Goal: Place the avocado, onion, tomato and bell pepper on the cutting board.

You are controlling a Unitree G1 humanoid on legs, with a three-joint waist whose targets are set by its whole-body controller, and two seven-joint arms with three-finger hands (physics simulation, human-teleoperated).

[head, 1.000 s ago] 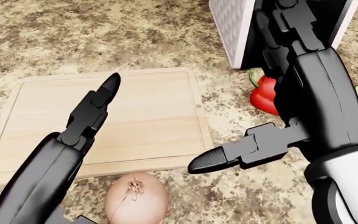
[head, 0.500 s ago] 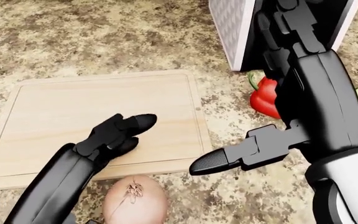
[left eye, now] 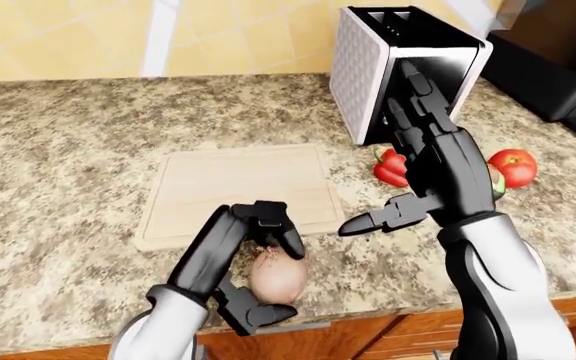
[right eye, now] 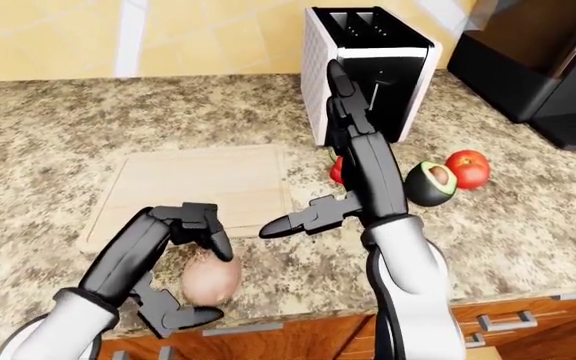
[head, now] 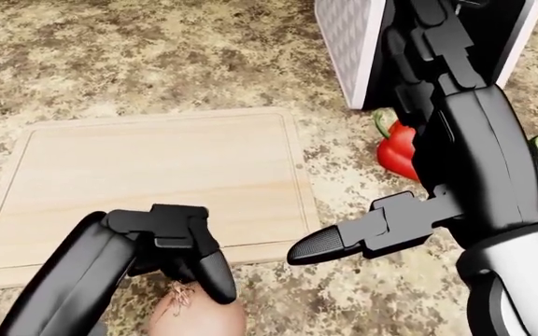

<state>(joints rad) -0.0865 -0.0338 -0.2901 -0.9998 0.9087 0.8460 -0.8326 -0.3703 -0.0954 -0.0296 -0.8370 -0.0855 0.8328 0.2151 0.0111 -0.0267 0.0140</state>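
Curled over the pale brown, papery-skinned onion (left eye: 276, 276), the robot's black left hand (left eye: 253, 259) has its upper fingers (left eye: 286, 234) draped on the top of the bulb and its thumb hooked low at the counter's near edge, so the digits stand around the onion without yet clamping it, as far as I can judge. That cage-like pose looks chosen to scoop the round bulb without letting it roll off the speckled granite counter (left eye: 58, 150).

Just above the onion lies the bare, light wooden cutting board (left eye: 238, 184), nothing on it so far, and the short hop suggests why the onion goes first.

Right of the board, the black right hand (left eye: 418, 172) hangs spread flat, fingers straight up along the white perforated toaster (right eye: 363, 56), thumb jutting leftward, holding nothing; I take it to be parked out of the way.

Behind that arm sit the red bell pepper (left eye: 390, 166), the halved green avocado with its brown pit (right eye: 431, 182) and, touching it, the round red tomato (right eye: 468, 168), all well clear of the board.
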